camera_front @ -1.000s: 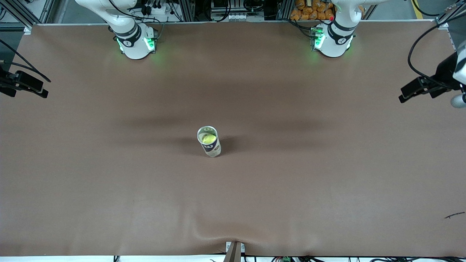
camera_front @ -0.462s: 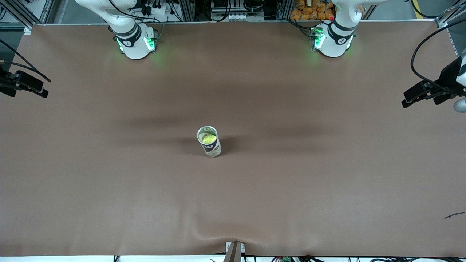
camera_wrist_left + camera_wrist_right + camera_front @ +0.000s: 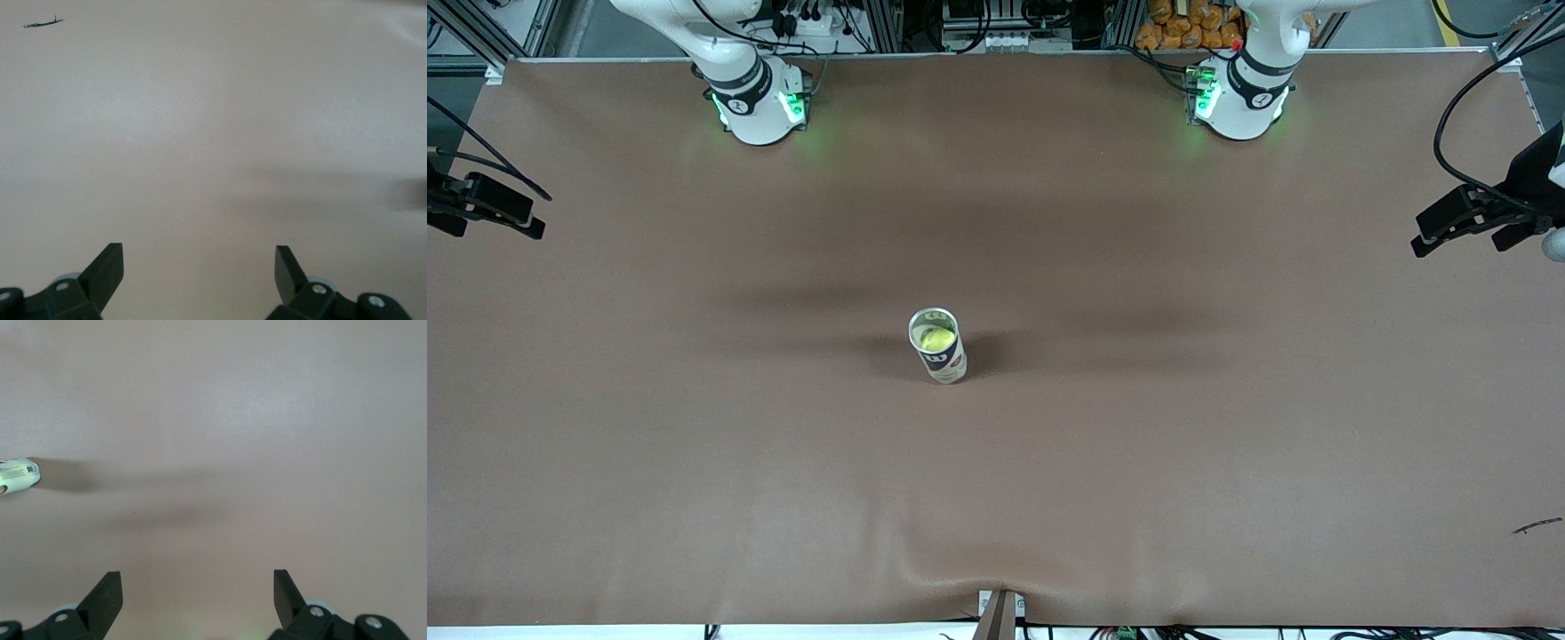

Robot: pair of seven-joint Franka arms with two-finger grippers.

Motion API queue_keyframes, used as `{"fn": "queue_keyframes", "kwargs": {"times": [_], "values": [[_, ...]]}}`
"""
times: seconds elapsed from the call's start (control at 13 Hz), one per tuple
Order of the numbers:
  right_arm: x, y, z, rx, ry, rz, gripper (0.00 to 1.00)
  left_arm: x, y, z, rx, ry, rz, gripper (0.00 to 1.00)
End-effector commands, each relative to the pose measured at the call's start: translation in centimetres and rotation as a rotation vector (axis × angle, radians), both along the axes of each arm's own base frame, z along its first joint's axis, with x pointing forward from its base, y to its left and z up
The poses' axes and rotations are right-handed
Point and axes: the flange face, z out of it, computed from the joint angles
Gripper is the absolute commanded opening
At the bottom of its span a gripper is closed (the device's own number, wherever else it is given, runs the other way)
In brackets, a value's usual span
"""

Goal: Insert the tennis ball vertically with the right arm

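Observation:
An upright tennis can [image 3: 943,360] stands mid-table with its mouth open. The yellow-green tennis ball [image 3: 936,338] sits inside it, just below the rim. My right gripper [image 3: 494,227] hangs open and empty over the table's edge at the right arm's end, well away from the can. In the right wrist view its fingers [image 3: 107,593] frame bare table, with the can [image 3: 19,475] lying at the picture's border. My left gripper [image 3: 1463,236] is open and empty over the left arm's end of the table. The left wrist view shows that gripper [image 3: 199,257] over bare cloth.
A brown cloth [image 3: 1138,444] covers the table, with a raised wrinkle [image 3: 951,573] at the edge nearest the front camera. A small dark scrap [image 3: 1536,526] lies near the left arm's end, also seen as the scrap [image 3: 41,23] in the left wrist view.
My left gripper has drifted outward toward the left arm's end of the table. The right gripper, the can and the ball have not moved.

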Motion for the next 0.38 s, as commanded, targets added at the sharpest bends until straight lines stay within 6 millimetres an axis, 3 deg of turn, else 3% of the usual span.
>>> {"fn": "queue_keyframes", "kwargs": {"times": [0.0,0.31], "values": [[0.04,0.04,0.28,0.007,0.004,-0.010,1.00,-0.45,-0.47,0.73,0.019,0.003,-0.019,1.00],[0.04,0.04,0.28,0.007,0.004,-0.010,1.00,-0.50,-0.64,0.56,0.020,0.013,-0.025,1.00]]}}
